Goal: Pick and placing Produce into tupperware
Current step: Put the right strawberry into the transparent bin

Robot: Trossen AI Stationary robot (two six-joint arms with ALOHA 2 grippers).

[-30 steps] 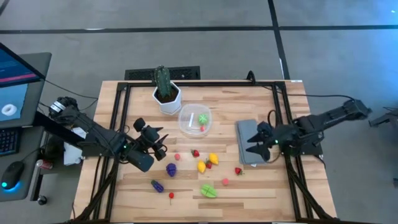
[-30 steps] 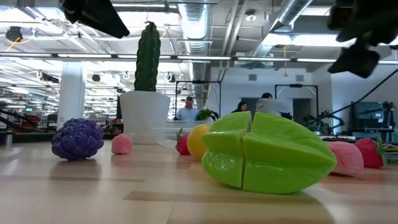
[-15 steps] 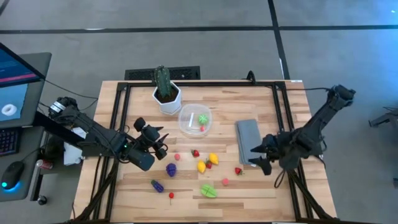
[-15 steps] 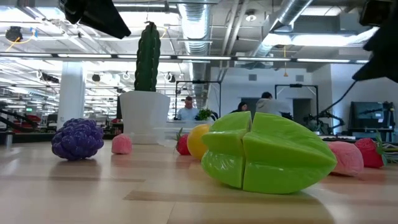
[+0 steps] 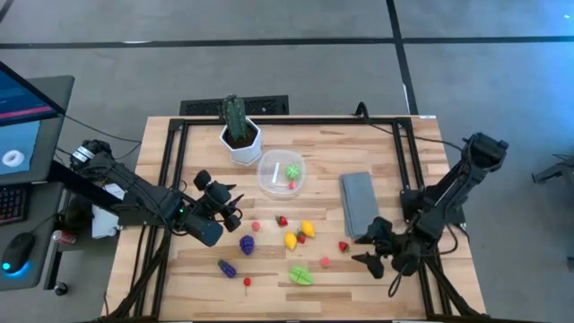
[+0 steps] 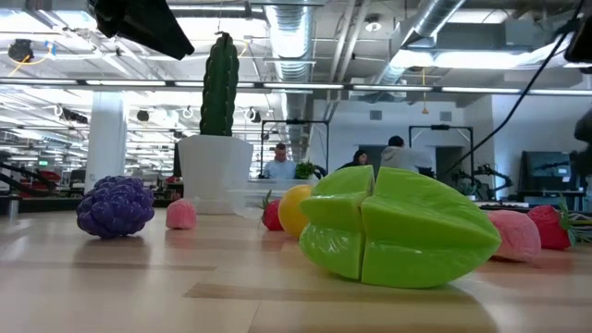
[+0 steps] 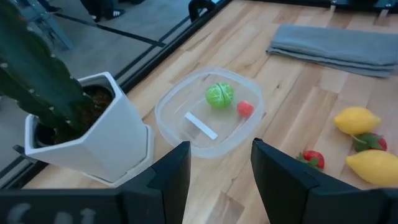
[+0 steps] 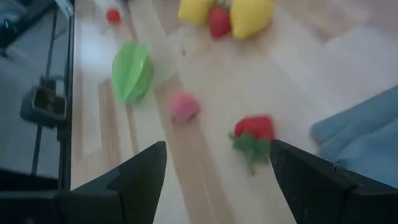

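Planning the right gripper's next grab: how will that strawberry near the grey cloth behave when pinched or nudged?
The strawberry looks small, hard and glossy, so it is probably light and may slip between the fingers. Its rounded body with a leafy cap suggests it would wobble or roll aside if nudged. It lies close to the grey cloth, which might stop it.

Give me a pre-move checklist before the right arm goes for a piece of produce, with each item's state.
1. Right gripper fingers open and empty: ok.
2. Target in front of it: the red strawberry and the pink piece lie loose on the wood, apart from each other: ok.
3. Grey cloth clear of the strawberry: ok in the high view, though it lies close beside it.
4. Tupperware upright, with room left; only a green piece and a red piece inside: ok.
5. Left gripper clear of the right arm's path, hanging left of the produce: ok.
6. Left gripper empty: ok.
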